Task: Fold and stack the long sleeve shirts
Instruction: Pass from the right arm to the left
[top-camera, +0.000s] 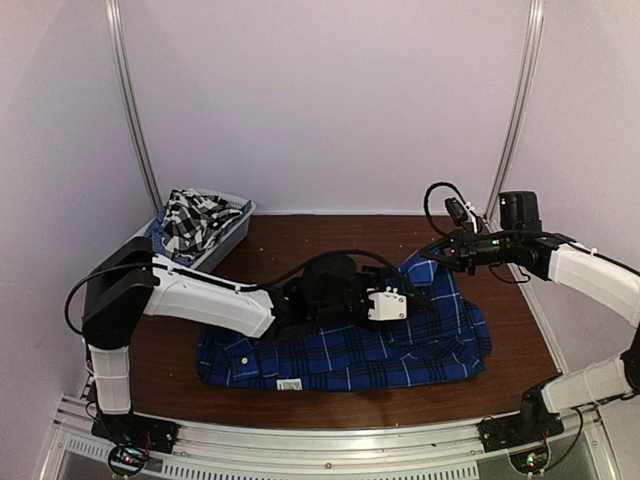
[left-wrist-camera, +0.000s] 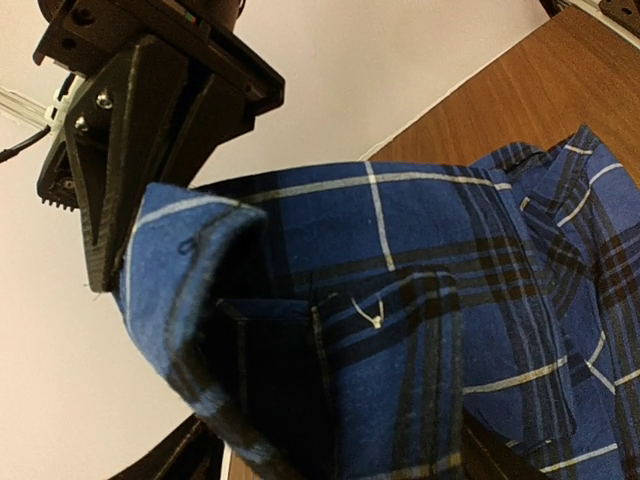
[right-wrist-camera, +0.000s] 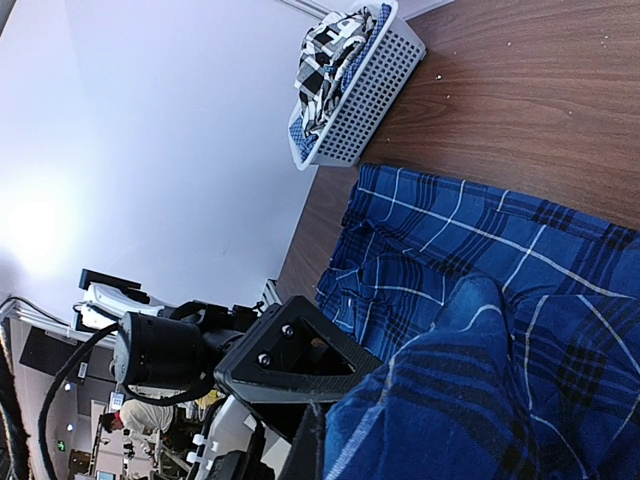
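On the brown wooden surface (top-camera: 300, 240), pretty much dead centre, the royal blue and navy plaid long sleeve shirt (top-camera: 350, 355) lies spread mostly flat. Its far right corner is pulled up off the wood.

That raised corner is pinched in the right tool (top-camera: 432, 252), which is clenched tight on the cloth. The left tool (top-camera: 418, 302) sits low over the right part of the shirt. Its jaws stand wide apart, and a rolled fold of plaid lies loose between them, draped against one black finger (left-wrist-camera: 110, 170). I'd call that one released, not gripping.

Looks like a fold-over of the right side is the step in hand. My two cents:
- Lift the left tool straight up and clear, because a sideways exit could snag that draped fold and undo it.
- Carry the held corner across low and slow, so the fabric lays down without bunching.
- Line the edge up with the shirt's near hem before letting go.

Well apart at the back left, the black-and-white checked shirt (top-camera: 190, 220) is heaped in the white plastic mesh basket (top-camera: 238, 208), so stacking is a long way off.
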